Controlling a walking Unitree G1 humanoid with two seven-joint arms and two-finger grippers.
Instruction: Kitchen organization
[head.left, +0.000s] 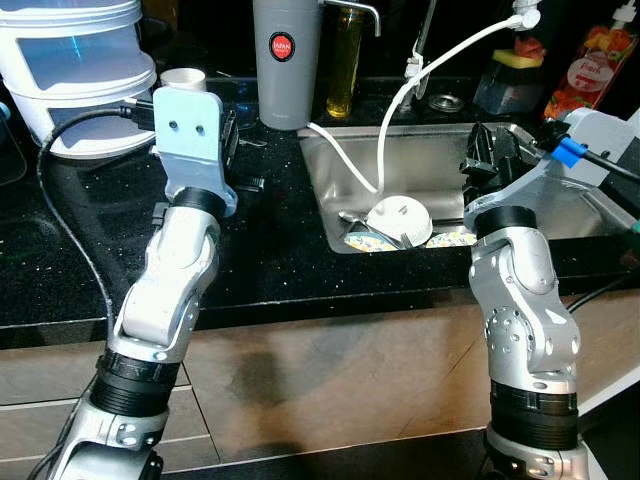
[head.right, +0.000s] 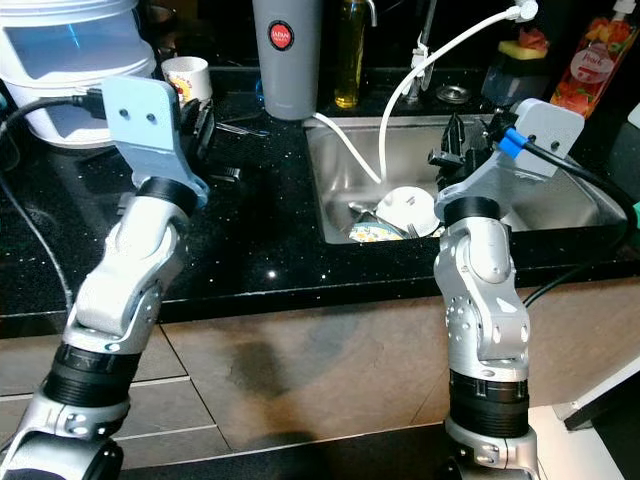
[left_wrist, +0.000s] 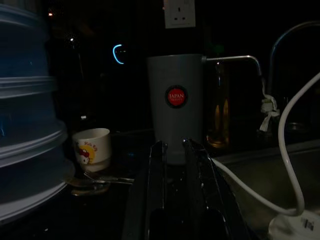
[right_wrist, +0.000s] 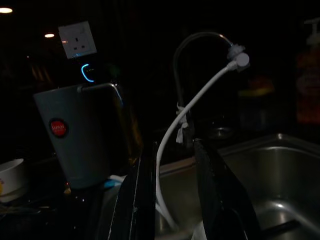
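A tall grey tumbler (head.left: 287, 60) with a red round label stands on the black counter (head.left: 270, 240) behind the sink's left corner. A small white mug (head.left: 183, 80) with a cartoon print sits to its left, with a spoon (left_wrist: 95, 181) lying in front of it. My left gripper (head.left: 228, 135) hovers over the counter, pointing at the tumbler, open and holding nothing. The steel sink (head.left: 560, 205) holds a white dish (head.left: 398, 218) and patterned plates (head.left: 365, 240). My right gripper (head.left: 487, 150) is raised over the sink's middle, open and holding nothing.
A white hose (head.left: 400, 100) runs from the tap down into the sink. A yellow oil bottle (head.left: 345, 60) stands beside the tumbler. Stacked plastic containers (head.left: 75, 70) fill the counter's back left. A sponge (head.left: 520, 55) and a red-labelled bottle (head.left: 595, 65) stand behind the sink's right side.
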